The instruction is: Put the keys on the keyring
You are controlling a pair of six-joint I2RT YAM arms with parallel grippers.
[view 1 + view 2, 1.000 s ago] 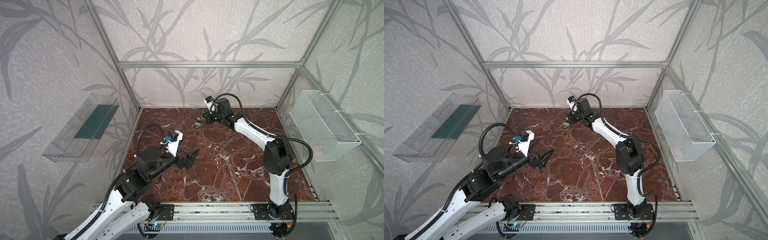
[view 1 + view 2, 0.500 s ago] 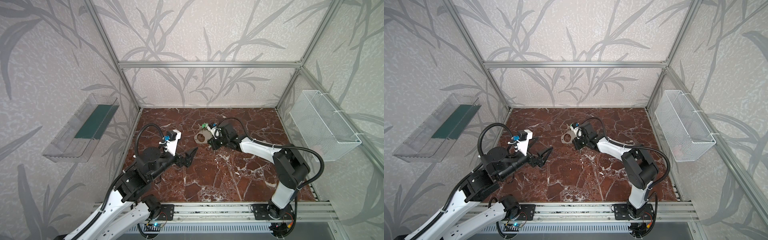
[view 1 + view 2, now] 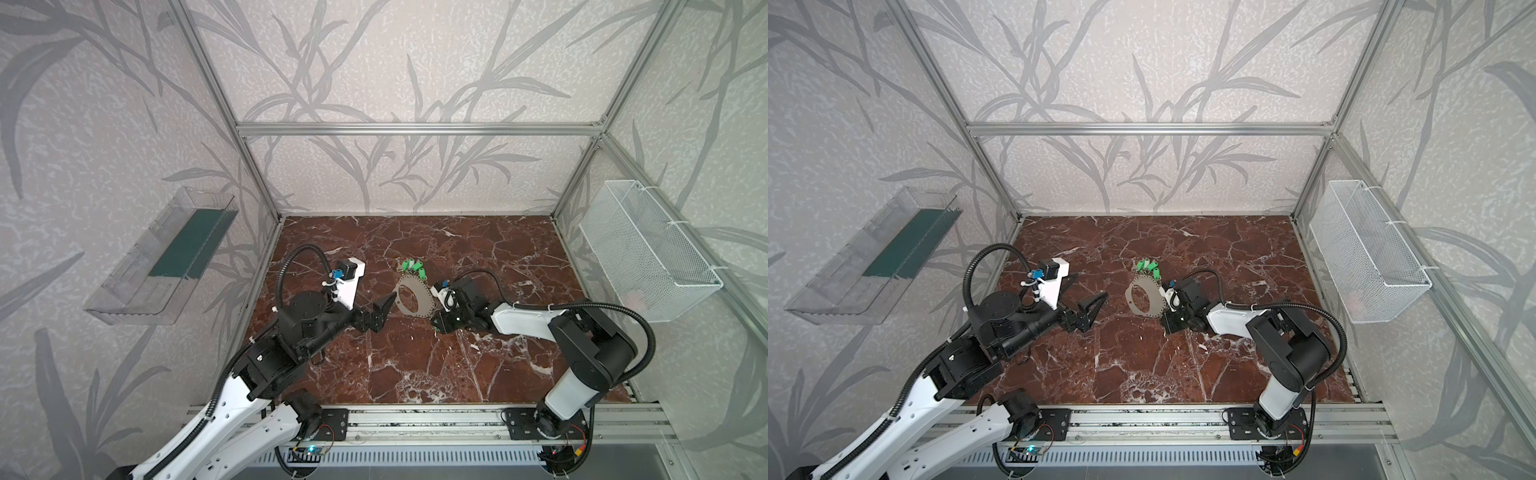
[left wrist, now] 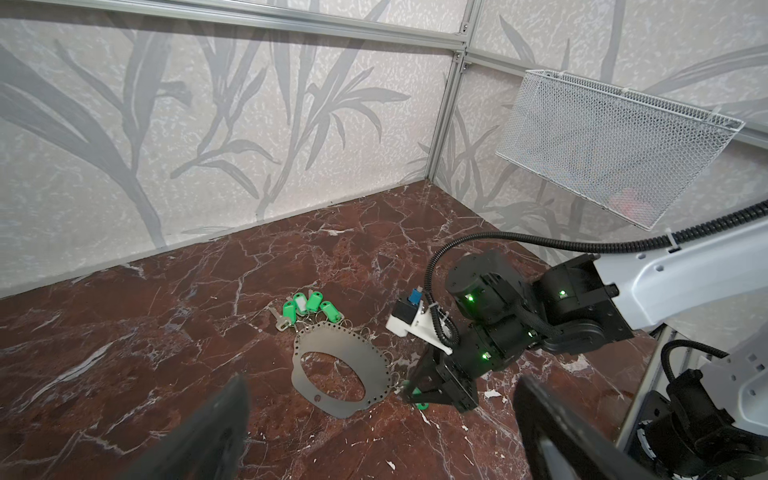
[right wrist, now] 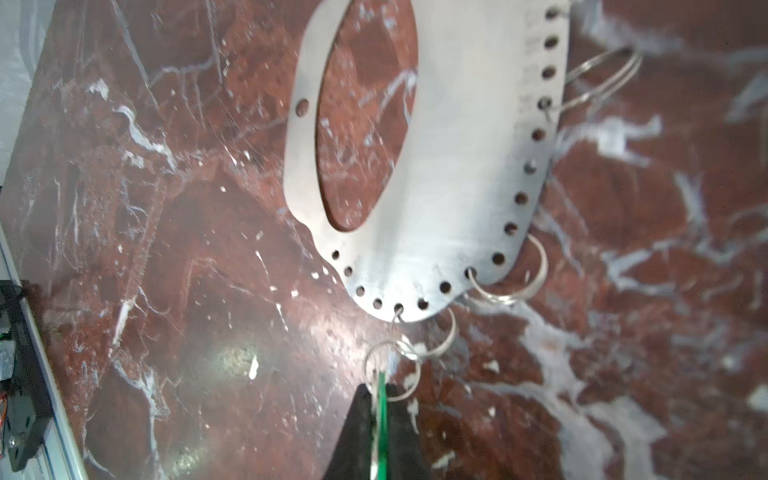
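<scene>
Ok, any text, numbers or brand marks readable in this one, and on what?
No text is legible in any view.
The keys: white labels on the green tags, too small to read.
The keyring: faint marks beside its rim holes, too blurred to read.

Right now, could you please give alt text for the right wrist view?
The right gripper pinches a green key tag edge-on, linked by small split rings to a rim hole of the grey keyring plate, which lies on red-brown marble. Other rim rings lie empty.
</scene>
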